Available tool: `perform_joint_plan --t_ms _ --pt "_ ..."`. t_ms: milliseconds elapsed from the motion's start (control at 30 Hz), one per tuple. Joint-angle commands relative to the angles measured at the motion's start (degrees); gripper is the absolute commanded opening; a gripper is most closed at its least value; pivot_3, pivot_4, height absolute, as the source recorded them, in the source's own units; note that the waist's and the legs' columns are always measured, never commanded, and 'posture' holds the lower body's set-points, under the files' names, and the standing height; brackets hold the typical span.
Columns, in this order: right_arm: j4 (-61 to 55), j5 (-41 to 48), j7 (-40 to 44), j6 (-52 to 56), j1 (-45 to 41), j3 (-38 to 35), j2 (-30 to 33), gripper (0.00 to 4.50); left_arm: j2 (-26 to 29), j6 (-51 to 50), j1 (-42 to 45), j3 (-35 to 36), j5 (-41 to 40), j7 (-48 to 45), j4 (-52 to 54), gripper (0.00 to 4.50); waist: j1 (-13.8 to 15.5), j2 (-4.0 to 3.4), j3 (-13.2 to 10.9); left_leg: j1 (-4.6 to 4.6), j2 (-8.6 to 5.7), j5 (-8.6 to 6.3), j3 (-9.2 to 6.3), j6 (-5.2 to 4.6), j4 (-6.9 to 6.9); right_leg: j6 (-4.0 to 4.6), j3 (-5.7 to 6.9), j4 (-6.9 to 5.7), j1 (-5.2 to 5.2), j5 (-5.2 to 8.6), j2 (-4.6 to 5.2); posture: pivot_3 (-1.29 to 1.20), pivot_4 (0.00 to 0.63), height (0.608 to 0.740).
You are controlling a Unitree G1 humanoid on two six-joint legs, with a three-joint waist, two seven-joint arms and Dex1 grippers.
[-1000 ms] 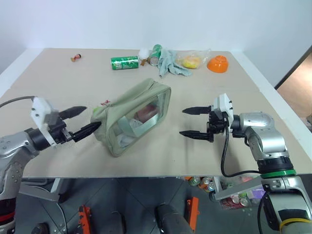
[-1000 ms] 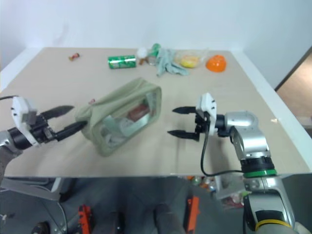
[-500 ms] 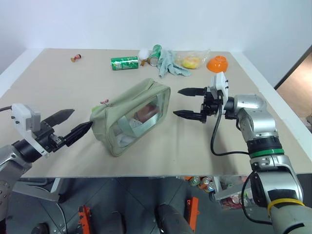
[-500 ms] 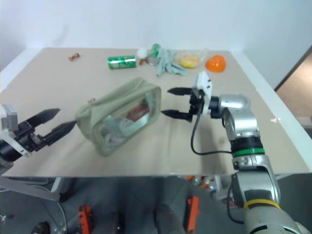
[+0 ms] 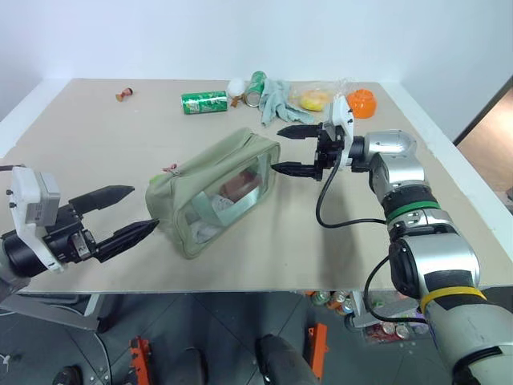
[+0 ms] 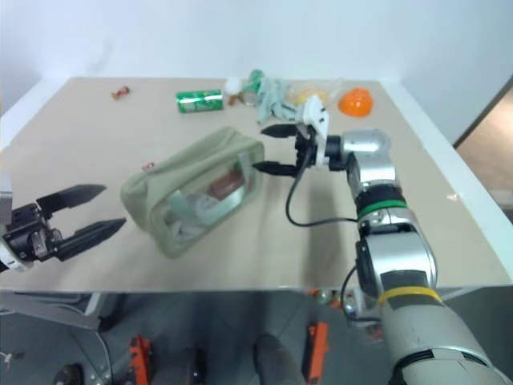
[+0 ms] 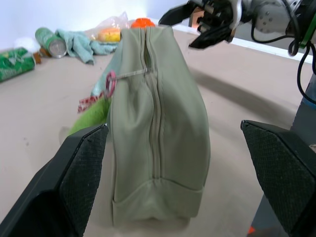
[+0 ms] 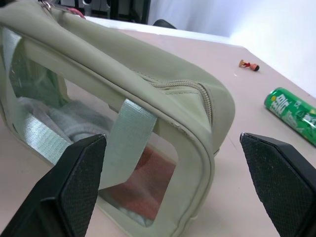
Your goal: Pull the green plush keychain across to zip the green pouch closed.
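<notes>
While the green pouch point(image 5: 215, 192) lies mid-table, the green plush keychain point(image 7: 90, 116) hangs at its near-left end, ungrasped. Both the left gripper point(image 5: 118, 215) and right gripper point(image 5: 290, 148) stand wide, empty (zipper appears open beyond the slider, judging from the left wrist view).

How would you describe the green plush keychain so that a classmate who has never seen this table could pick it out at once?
Start at the beige table and find the green pouch, the boxy bag near its middle. At the pouch's end nearer the left claw hangs the green plush keychain, on a pink ring. It is fuzzy, lime-green and far smaller than the pouch, unlike the shiny green can lying at the table's far edge.
</notes>
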State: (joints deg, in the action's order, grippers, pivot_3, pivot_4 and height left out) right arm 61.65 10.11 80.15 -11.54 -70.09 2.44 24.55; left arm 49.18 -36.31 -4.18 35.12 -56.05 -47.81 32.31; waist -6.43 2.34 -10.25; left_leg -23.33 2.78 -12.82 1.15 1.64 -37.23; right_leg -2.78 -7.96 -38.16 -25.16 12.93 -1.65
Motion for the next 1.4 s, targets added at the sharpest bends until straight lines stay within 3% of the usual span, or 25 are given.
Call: perform_joint_plan --t_ms 33,67,200,233,467,533,800,1067,1200,1400 --pt "1.9 -1.1 -0.1 -2.3 -3.6 -0.6 -1.6 4.5 -0.3 2.6 1.5 -2.5 2.9 0.4 0.8 4.46 0.0 -0.06 0.0 0.0 0.0 0.0 0.0 0.0 0.01 0.0 0.0 0.0 0.0 0.0 0.0 0.0 0.15 0.74" --pt "2.4 -1.4 0.0 -2.7 -3.7 -0.5 -2.1 4.5 -0.7 3.2 2.2 -3.6 3.6 0.8 0.7 4.46 0.0 -0.07 0.0 0.0 0.0 0.0 -0.02 0.0 0.02 0.0 0.01 0.0 0.0 -0.01 -0.01 0.0 0.15 0.74" --pt "3.3 -1.7 0.6 -3.5 -4.3 -1.2 -3.2 3.44 -1.5 4.5 3.5 -5.3 5.4 0.8 -0.1 4.5 0.0 -0.09 -0.1 -0.01 0.0 0.0 -0.14 0.0 0.03 0.26 0.11 -0.03 0.01 -0.16 -0.02 0.0 0.15 0.74" --pt "3.5 -1.7 0.6 -3.4 -4.5 -1.4 -3.4 2.9 -1.5 4.8 3.5 -5.4 5.7 0.7 -0.4 4.5 0.0 -0.1 -0.1 -0.01 0.0 0.0 -0.15 0.0 0.04 0.26 0.12 -0.03 0.01 -0.16 -0.02 0.0 0.15 0.74" --pt "3.6 -2.0 0.7 -3.8 -4.6 -1.7 -4.0 0.49 -2.1 7.1 6.1 -7.7 8.5 1.0 -2.4 4.5 -0.1 -0.1 -0.1 0.02 0.01 0.0 -0.24 0.01 0.21 0.38 0.22 -0.04 -0.01 -0.15 -0.04 0.0 0.15 0.74" --pt "3.2 -2.2 0.9 -4.1 -4.3 -1.7 -3.6 0.05 -2.5 7.6 7.3 -8.8 9.4 1.1 -3.1 4.5 0.0 -0.12 -0.1 0.02 0.0 0.01 -0.28 0.01 0.21 0.39 0.25 -0.04 0.0 -0.16 -0.04 0.0 0.15 0.74" --pt "-4.8 -0.5 2.6 -2.0 -0.8 -2.9 0.9 0.05 -3.8 10.0 11.8 -12.2 12.5 0.6 -6.9 4.5 0.3 -0.13 -0.1 -0.03 -0.03 0.01 -0.37 0.02 0.21 0.39 0.29 -0.04 0.02 -0.16 -0.02 0.0 0.15 0.74" --pt "-36.0 6.6 -0.6 15.5 14.0 -5.7 9.9 0.05 -5.2 13.7 16.5 -16.3 16.9 -1.2 -12.9 4.5 1.0 -0.22 -0.1 -0.14 -0.15 0.01 -0.6 0.02 0.23 0.22 0.35 -0.04 0.04 -0.03 0.04 0.0 0.15 0.74" --pt "-55.1 10.7 -5.1 24.5 25.5 -7.3 13.3 0.05 -6.5 17.0 20.5 -19.1 20.4 -1.8 -17.7 4.5 1.5 -0.26 -0.2 -0.11 -0.13 0.02 -0.77 0.04 0.29 0.25 0.49 -0.09 0.06 0.0 -0.03 0.0 0.15 0.74" --pt "-72.2 16.2 -11.8 34.9 35.9 -9.6 16.3 0.05 -7.7 18.5 22.3 -20.0 21.3 -3.6 -20.1 4.5 1.4 -0.31 -0.2 -0.09 -0.11 0.03 -0.79 0.05 0.2 -0.02 0.49 -0.16 0.05 0.17 -0.07 0.0 0.15 0.74"
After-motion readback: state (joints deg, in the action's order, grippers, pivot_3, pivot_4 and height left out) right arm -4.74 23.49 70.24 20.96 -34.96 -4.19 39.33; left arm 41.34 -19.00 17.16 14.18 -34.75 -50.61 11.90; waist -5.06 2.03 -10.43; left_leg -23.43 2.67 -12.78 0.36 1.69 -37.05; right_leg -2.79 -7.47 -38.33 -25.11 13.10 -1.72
